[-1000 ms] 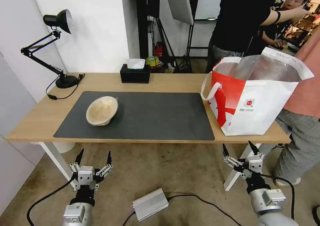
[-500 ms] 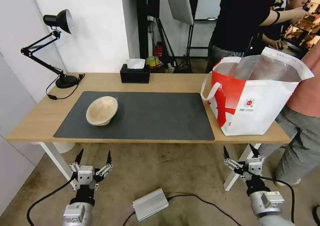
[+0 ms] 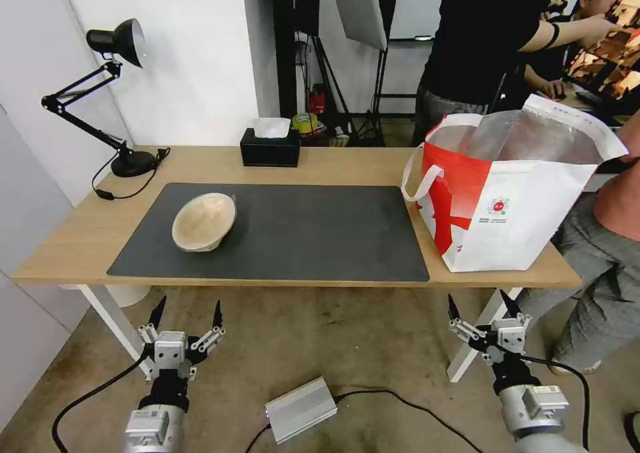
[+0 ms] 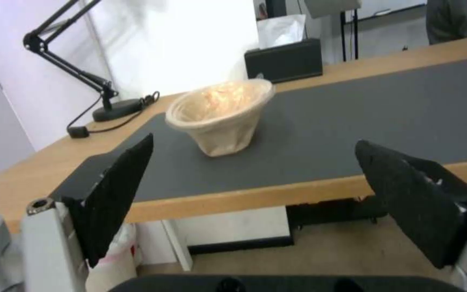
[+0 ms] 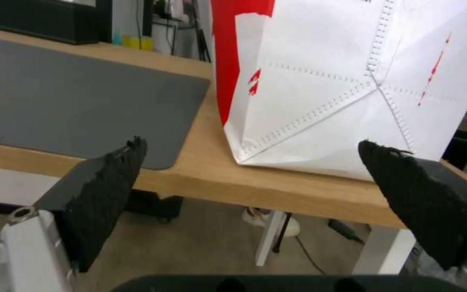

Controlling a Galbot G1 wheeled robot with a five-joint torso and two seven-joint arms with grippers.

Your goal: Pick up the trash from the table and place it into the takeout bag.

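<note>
On the left part of the dark grey mat (image 3: 280, 229): beige pulp bowl (image 3: 203, 221), standing on its base, mouth facing up, resting on the mat surface. From the left wrist view the bowl (image 4: 223, 114) sits on its base, rim facing up.

Mat lies along the middle of the light-wood tabletop (image 3: 87, 229). At the right end, takeout bag (image 3: 510, 193) stands upright, mouth open, silver lining visible, white strap handle hanging on its left side; its base is just beside the mat's right edge. In the right wrist view the bag's (image 5: 347, 81) white-and-red wall stands near the tabletop's front edge.

Far side of the tabletop: black tissue box (image 3: 270, 146), centre. Far left corner: black desk lamp (image 3: 110, 79) with cord.

Left pincer (image 3: 187, 314) low, below the tabletop's near edge, released, fingers spread, empty. Right pincer (image 3: 483, 306) likewise low, near the bag's corner, released and empty.

On the floor between the arms: grey metal box (image 3: 300, 409) with cable.
</note>
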